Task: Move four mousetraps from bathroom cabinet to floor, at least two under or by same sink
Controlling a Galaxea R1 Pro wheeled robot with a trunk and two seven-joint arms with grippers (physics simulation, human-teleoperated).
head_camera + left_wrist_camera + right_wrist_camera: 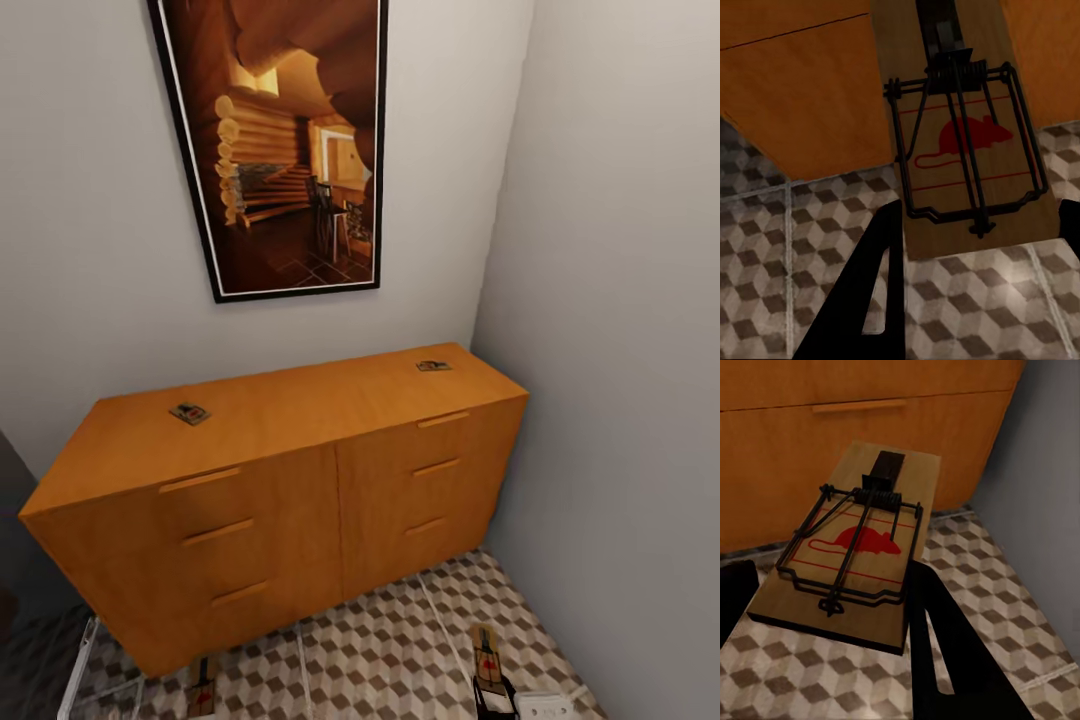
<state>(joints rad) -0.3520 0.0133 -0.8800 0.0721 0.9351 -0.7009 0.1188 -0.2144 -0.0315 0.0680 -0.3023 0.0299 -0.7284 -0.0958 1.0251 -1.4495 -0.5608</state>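
Each mousetrap is a thin, stiff wooden slab carrying a sprung wire bar, so it should be light and rigid but awkward: best pinched across the bare long edges of the wood, well clear of the wire and spring, and kept flat. The left gripper (pixel 979 225) has its dark fingers closed onto one mousetrap (pixel 964 142), which hangs over the bathroom floor (pixel 787 247) just in front of the cabinet (pixel 802 90). The right gripper (pixel 832 592) likewise clamps a second mousetrap (pixel 859 547) by its wooden sides, above the tiles and near the cabinet's right corner. In the head view these held traps sit at about seven and five o'clock, low in the frame. Two more wait on the cabinet top: one trap (pixel 189 413) toward nine o'clock of the top, the other trap (pixel 433 366) toward two o'clock, well apart. A framed picture (pixel 285 140) hangs on the wall above.
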